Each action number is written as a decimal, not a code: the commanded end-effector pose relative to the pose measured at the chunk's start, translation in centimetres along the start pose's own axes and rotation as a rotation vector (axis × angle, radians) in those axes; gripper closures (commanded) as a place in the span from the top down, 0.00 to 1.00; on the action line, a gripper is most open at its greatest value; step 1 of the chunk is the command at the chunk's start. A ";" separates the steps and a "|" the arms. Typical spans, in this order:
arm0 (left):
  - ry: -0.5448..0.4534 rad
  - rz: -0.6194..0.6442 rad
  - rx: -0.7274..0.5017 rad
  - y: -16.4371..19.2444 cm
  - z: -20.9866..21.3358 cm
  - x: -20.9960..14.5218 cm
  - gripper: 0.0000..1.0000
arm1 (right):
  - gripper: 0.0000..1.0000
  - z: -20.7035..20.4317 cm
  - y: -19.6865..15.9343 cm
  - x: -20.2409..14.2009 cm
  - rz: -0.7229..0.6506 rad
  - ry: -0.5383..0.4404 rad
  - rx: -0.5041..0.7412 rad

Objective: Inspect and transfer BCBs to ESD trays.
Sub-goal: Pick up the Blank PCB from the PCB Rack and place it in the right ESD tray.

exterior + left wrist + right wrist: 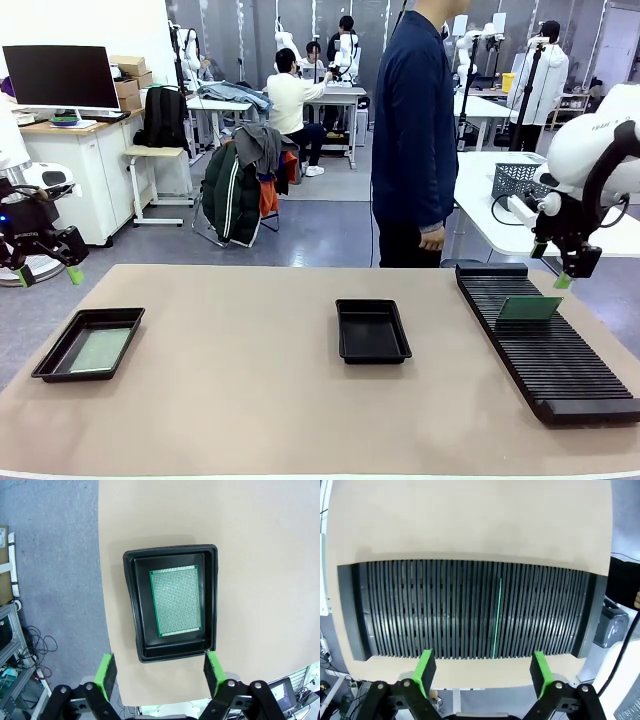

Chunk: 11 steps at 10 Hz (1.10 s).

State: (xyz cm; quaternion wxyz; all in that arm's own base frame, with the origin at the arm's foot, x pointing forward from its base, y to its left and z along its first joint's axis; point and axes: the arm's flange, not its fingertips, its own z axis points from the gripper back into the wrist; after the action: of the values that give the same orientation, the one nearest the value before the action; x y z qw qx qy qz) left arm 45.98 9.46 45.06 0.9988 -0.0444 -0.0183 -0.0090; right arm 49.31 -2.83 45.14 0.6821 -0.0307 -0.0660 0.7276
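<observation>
The flat BCB [100, 350] lies on the floor of the left ESD tray [52, 372]. This tray sits near the left edge of the table [250, 420], about midway between its near and far edges. In the left wrist view the flat BCB [175, 602] shows a fine dotted grid with a bright green border. It lies clear of the left ESD tray's [172, 555] walls, closer to one long wall than the other.

The upright BCB [530, 307] stands on edge in a slot of the long black ribbed rack [560, 370], toward the rack's far end, by the table's right edge. The right wrist view shows it edge-on as a thin green line [496, 617] across the rack [420, 610].

The middle ESD tray [372, 335] rests near the table's centre, its black floor showing in full.

The left gripper [50, 275] hangs in the air toward the table's left edge, well above the left ESD tray. In its own view the left gripper [161, 672] has its green pads [106, 672] spread wide with nothing between them.

The right gripper [552, 266] hangs over the far end of the rack, above the upright BCB and apart from it. The right wrist view shows the right gripper [482, 669] spread wide, gripping nothing.

A person [415, 130] stands at the table's far edge, one hand [432, 238] hanging down.
</observation>
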 end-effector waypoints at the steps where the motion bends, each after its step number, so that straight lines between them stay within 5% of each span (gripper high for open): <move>1: -0.007 0.003 0.000 0.0 0.0 -0.1 0.93 | 1.00 -2.1 -0.1 -0.2 -0.004 0.032 -0.018; 11: -0.007 0.003 0.000 0.0 0.0 -0.1 0.93 | 1.00 -10.3 -1.6 -2.0 -0.085 0.017 -0.043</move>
State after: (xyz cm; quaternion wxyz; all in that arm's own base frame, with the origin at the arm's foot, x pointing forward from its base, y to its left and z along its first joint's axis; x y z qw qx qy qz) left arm 45.98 9.46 45.06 0.9988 -0.0444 -0.0183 -0.0091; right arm 52.23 -4.18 35.11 0.7046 -0.0467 -0.0606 0.7055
